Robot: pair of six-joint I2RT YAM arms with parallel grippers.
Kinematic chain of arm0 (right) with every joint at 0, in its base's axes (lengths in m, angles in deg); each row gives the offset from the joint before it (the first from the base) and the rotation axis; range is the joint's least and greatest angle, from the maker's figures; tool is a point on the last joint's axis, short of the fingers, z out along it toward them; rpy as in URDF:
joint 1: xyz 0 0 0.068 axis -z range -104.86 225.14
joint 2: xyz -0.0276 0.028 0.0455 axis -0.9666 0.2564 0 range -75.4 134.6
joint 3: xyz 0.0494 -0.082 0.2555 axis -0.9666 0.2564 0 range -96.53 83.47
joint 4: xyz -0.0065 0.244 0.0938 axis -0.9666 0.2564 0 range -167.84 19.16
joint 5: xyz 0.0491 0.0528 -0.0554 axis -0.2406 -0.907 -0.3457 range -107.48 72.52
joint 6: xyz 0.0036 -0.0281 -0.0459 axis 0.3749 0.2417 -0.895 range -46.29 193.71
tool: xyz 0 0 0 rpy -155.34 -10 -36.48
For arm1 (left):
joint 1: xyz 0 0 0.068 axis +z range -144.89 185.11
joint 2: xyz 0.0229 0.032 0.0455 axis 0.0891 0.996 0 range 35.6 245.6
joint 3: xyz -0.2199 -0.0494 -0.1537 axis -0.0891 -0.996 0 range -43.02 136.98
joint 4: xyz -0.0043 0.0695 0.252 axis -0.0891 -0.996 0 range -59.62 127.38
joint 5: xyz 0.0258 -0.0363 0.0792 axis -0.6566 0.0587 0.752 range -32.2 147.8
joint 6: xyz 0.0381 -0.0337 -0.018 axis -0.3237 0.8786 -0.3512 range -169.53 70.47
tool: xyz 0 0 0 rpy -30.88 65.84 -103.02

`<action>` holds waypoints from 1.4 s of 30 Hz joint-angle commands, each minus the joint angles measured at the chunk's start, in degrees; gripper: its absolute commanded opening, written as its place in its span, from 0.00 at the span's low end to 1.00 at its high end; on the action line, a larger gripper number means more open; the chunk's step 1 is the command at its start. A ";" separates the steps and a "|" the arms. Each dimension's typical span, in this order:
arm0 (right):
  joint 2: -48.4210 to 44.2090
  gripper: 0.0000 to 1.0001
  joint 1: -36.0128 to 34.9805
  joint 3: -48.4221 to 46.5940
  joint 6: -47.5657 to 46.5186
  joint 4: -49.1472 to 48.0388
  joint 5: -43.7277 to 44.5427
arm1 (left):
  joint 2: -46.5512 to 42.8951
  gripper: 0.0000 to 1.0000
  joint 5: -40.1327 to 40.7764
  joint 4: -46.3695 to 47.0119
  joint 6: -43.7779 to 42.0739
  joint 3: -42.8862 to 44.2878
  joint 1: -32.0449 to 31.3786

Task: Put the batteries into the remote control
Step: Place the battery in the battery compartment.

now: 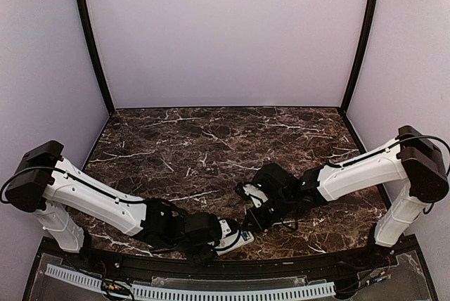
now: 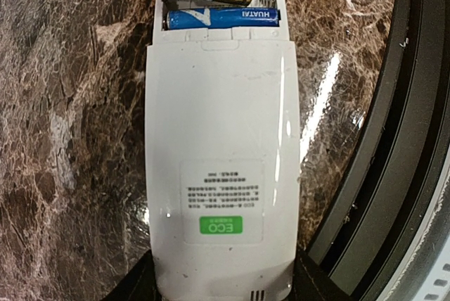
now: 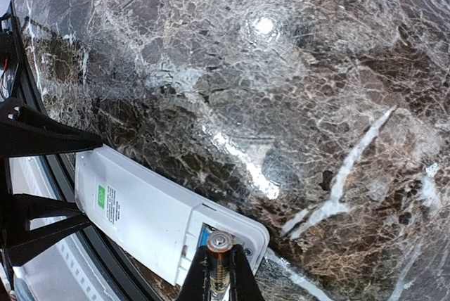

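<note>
The remote control (image 2: 219, 139) lies back up on the marble near the front edge, its battery bay open at the far end. My left gripper (image 2: 223, 281) is shut on the remote's near end, one finger on each side. One blue battery (image 2: 225, 17) lies in the bay. My right gripper (image 3: 219, 264) is shut on a gold-coloured battery (image 3: 219, 245), whose tip hangs over the bay's empty slot beside the blue one. In the top view the remote control (image 1: 238, 236) sits between the left gripper (image 1: 214, 234) and the right gripper (image 1: 252, 222).
The table's black front rail (image 2: 394, 139) runs close along the remote's right side. A white perforated strip (image 1: 211, 290) lies beyond the rail. Dark marble table top (image 1: 211, 139) stretches back to the pale enclosure walls.
</note>
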State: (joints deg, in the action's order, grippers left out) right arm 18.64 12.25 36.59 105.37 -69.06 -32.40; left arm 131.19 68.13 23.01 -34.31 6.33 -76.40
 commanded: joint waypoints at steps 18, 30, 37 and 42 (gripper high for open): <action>-0.65 0.07 -3.02 2.77 -0.80 4.50 3.80 | 2.32 0.28 0.65 -0.57 -0.24 -0.39 0.13; -1.11 0.19 -2.97 -2.57 -3.80 9.88 5.44 | 2.21 0.27 0.48 -0.40 -0.37 -0.62 0.23; -2.98 0.23 -1.40 -7.38 -7.62 13.27 2.31 | 1.97 0.27 0.40 -0.07 -0.41 -0.82 0.22; -1.87 0.21 0.50 -9.60 -8.06 12.55 0.66 | 1.96 0.27 0.36 0.04 -0.37 -0.91 0.26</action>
State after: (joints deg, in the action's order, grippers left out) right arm 17.20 11.35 29.38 98.84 -56.76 -30.24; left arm 131.28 68.13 23.21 -34.31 6.35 -76.38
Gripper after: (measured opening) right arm 0.224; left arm 0.570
